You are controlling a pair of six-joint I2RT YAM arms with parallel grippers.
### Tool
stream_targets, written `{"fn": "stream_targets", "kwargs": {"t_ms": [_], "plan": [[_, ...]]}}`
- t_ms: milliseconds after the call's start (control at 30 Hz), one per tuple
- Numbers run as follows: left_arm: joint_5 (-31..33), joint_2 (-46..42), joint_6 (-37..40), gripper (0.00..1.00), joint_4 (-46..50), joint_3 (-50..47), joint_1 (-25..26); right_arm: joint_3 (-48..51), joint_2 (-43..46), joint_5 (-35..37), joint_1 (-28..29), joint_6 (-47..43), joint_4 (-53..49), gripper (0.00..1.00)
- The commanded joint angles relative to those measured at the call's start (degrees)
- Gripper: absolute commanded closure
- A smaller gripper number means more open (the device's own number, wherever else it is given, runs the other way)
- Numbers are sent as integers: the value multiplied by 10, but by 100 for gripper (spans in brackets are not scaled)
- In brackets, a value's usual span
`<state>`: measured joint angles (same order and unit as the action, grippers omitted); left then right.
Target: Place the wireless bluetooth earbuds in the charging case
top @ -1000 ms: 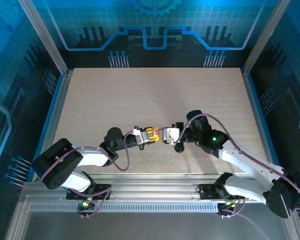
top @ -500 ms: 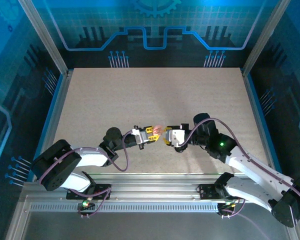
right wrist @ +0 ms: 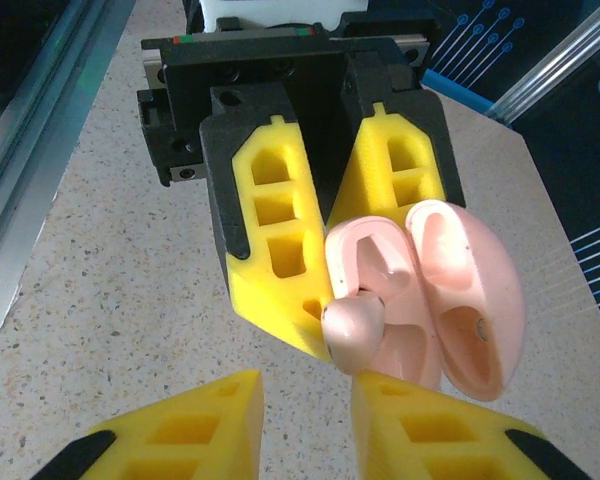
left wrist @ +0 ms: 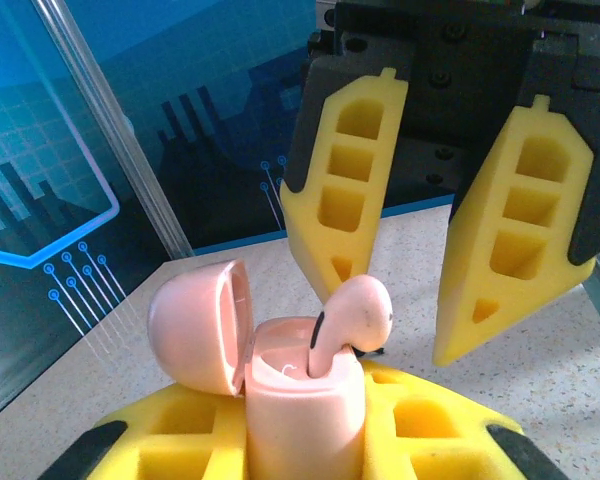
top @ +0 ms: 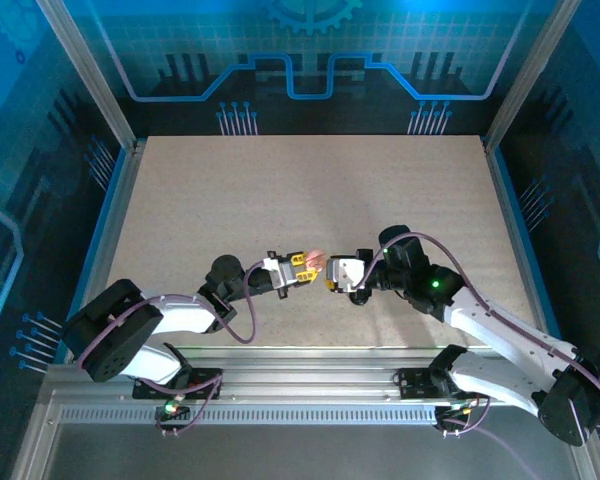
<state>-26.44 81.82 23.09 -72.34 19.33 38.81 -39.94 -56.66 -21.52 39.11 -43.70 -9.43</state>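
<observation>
Steadying the open pink charging case upright, the left gripper clamps it; the right gripper holds its fingers narrowly apart just short of a half-seated pink earbud.

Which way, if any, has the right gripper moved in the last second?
Yes, slightly: the right gripper has backed rightward, away from the left gripper, toward the right edge of the table.

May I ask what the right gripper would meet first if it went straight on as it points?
Most likely the pink earbud, standing half-seated in the open case held by the left gripper.
</observation>
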Motion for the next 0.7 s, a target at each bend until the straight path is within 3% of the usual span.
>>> {"fn": "stream_targets", "kwargs": {"t_ms": [0, 667], "plan": [[-1, -9, 13, 87, -20, -5, 5, -13, 2, -16, 14, 9, -1, 73], [5, -4, 12, 88, -31, -10, 5, -53, -27, 1, 41, -15, 5, 75]]}}
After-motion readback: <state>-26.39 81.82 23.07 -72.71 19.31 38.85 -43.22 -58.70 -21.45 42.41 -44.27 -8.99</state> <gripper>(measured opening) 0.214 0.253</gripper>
